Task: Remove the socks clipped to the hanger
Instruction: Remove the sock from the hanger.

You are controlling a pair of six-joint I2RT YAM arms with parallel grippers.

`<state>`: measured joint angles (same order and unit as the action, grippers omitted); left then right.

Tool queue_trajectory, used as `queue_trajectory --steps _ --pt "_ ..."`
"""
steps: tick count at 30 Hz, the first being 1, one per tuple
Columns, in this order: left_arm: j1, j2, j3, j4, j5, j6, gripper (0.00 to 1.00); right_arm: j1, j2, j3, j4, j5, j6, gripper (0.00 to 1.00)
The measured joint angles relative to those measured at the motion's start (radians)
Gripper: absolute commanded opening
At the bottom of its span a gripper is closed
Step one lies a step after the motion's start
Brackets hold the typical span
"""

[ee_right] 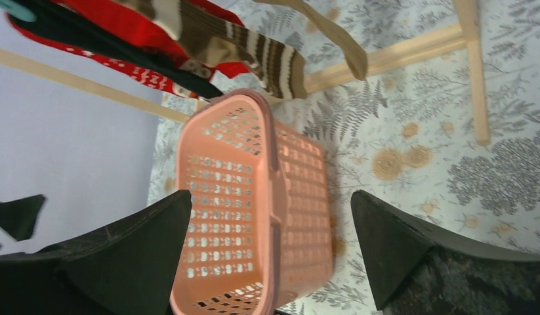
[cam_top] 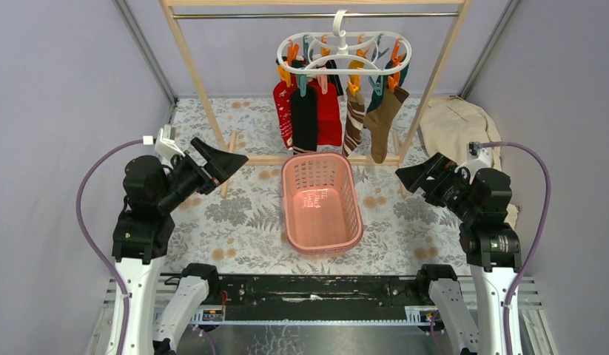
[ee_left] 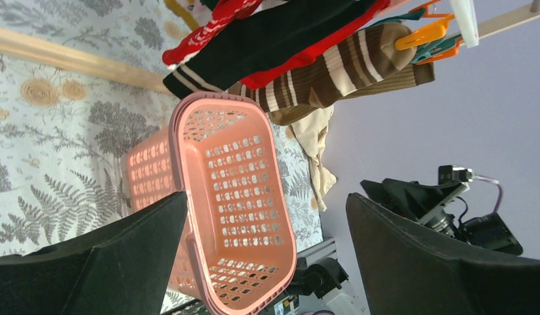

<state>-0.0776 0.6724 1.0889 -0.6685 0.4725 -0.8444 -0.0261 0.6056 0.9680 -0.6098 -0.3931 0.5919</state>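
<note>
Up at the top centre of the overhead view hangs the hanger, a white plastic oval double ring with a hook over the rail and orange and teal clips dangling beneath. The socks are all pinned there in a tight bunch. There's a red knit one with a white pattern, and a long black one in front of it. A brown-and-white striped one comes next, and an olive-brown one is bent at the heel on the right. There may be a dark teal one tucked behind that, but the cluster is too crowded to be sure.

Their toes hang just above the far rim of a pink plastic basket, rectangular with rounded corners and perforated walls. It sits mid-frame on a grey fern-and-flower printed cloth. Framing it all is a pale wooden rack with slanted legs. A crumpled beige garment lies at the right.

The left gripper sits mid-left, pointed inward. Its matte black wedge fingers are spread wide with nothing between them. The right gripper mirrors it at mid-right, jaws likewise parted and empty. Both are well apart from the socks.
</note>
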Motion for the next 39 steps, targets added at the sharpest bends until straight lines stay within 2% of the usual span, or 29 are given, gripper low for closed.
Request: queue_trajectory --steps 8,11,17,22,27,34,39 --pt "0.0 0.067 0.053 0.064 0.003 0.025 0.99 0.0 0.023 -0.093 0.048 0.063 -0.007 0.99" --pt "0.0 0.084 0.038 0.109 0.008 0.02 0.99 0.0 0.061 -0.093 0.089 0.087 -0.005 0.97" --pt "0.0 0.078 -0.052 0.172 0.005 0.016 0.99 0.0 0.151 -0.117 0.198 0.116 -0.013 0.91" --pt "0.0 0.024 -0.194 0.24 -0.029 0.016 0.99 0.0 0.263 -0.174 0.303 0.12 -0.021 0.82" --pt "0.0 0.008 -0.303 0.324 -0.054 0.017 0.99 0.0 0.379 -0.182 0.39 0.117 -0.026 0.78" --pt "-0.002 0.09 -0.396 0.489 -0.061 0.011 0.99 0.028 0.497 -0.182 0.516 0.112 -0.032 0.74" --pt "-0.042 0.171 -0.404 0.557 -0.064 0.01 0.99 0.123 0.576 -0.169 0.567 0.128 -0.056 0.75"
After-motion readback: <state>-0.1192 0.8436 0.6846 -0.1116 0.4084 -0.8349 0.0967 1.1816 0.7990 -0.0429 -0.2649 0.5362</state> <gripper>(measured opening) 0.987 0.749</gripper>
